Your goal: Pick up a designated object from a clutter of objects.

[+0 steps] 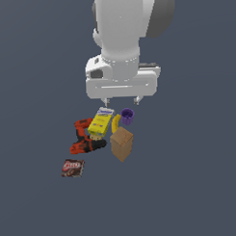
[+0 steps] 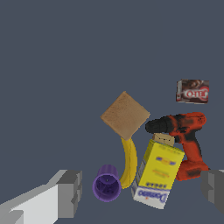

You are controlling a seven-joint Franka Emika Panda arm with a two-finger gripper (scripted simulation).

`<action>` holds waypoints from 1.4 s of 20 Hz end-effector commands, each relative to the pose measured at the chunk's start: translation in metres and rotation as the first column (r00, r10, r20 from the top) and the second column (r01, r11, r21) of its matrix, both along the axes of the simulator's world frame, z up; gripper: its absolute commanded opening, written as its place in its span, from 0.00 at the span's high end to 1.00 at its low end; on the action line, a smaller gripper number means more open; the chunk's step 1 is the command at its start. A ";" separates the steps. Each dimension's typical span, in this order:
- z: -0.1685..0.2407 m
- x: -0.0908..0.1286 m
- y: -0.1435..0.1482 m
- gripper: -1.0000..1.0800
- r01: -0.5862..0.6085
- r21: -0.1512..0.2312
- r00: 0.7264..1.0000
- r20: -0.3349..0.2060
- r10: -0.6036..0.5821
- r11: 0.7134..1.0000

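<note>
**Operator:** Report the layout, from the exterior view's left to its right.

**Technician:** Furthest left lies the small brown box (image 1: 73,167) with the red label, flat on the floor, apart from the rest and nearest the camera. Next comes the power drill (image 1: 85,138), lying on its side. The yellow box (image 1: 101,122) is beside the drill's handle. The banana (image 1: 116,126) lies just beside the yellow box, the purple cup (image 1: 127,116) is near its far end, and the tan box (image 1: 122,143) stands at its near end. The gripper (image 1: 121,101) hangs above the yellow box and cup, jaws spread wide, nothing between them.

**Operator:** Risk assessment?

**Technician:** The gripper hovers over the cluster, not the target. A straight descent from here would likely strike the yellow box or the cup. The arm probably needs to travel toward the exterior view's left and nearer the camera first.

**Operator:** Other hazards?

**Technician:** The target is low and flat, so a shallow descent may let the fingers (image 2: 69,193) close above it. The drill is its nearest neighbour; a sweep passing too low could catch it.
</note>
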State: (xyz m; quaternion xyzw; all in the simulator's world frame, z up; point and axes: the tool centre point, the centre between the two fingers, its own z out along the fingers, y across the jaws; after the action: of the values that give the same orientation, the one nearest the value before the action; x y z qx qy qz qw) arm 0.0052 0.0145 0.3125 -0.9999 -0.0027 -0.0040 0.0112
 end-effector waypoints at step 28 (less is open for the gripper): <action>-0.031 0.011 -0.005 0.04 -0.204 -0.024 0.978 -0.046 0.202 0.979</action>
State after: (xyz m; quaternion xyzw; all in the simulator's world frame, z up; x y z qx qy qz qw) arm 0.0131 0.0126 0.2850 -0.9955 -0.0929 0.0191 -0.0025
